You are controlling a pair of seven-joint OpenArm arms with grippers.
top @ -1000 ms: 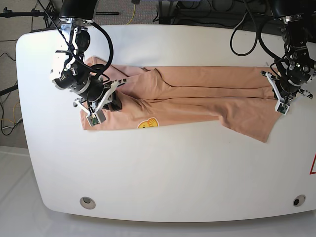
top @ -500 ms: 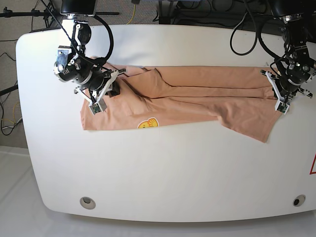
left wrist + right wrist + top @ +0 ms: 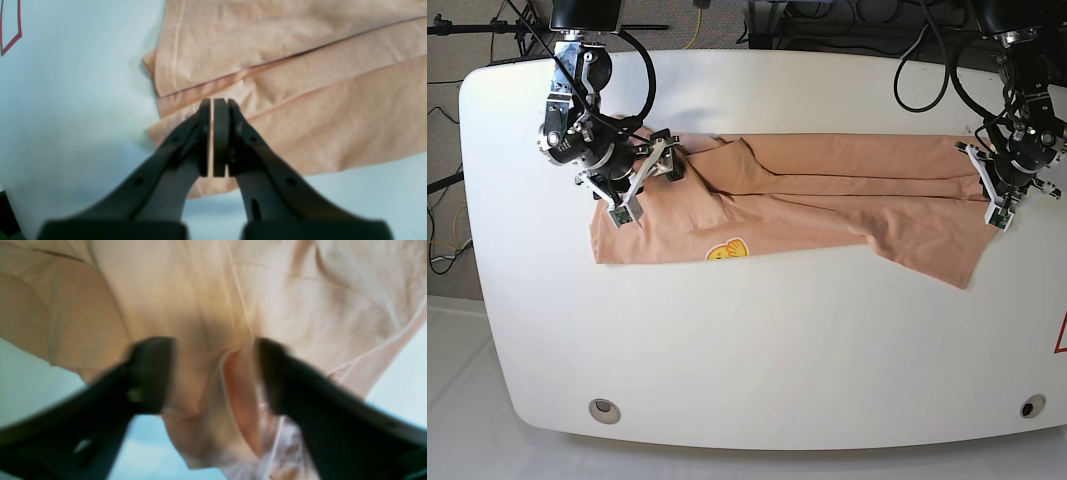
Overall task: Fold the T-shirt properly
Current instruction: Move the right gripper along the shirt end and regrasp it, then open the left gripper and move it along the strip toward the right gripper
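Observation:
The salmon-pink T-shirt lies in a long folded band across the far half of the white table, with its yellow smiley print near the front left. My right gripper hovers open over the shirt's left end. In the right wrist view its fingers stand wide apart with a raised fold of the T-shirt between them, touching neither. My left gripper sits at the shirt's right end. Seen from the left wrist, this gripper is shut over the layered hem of the T-shirt; pinched cloth does not show.
Two round holes sit near the table's front edge. A red marking lies at the right edge, and the marking also shows in the left wrist view. Cables hang beyond the far edge.
My right gripper has moved toward the far edge and a little right, and it has opened, letting go of the shirt's left end. The left arm has stayed put.

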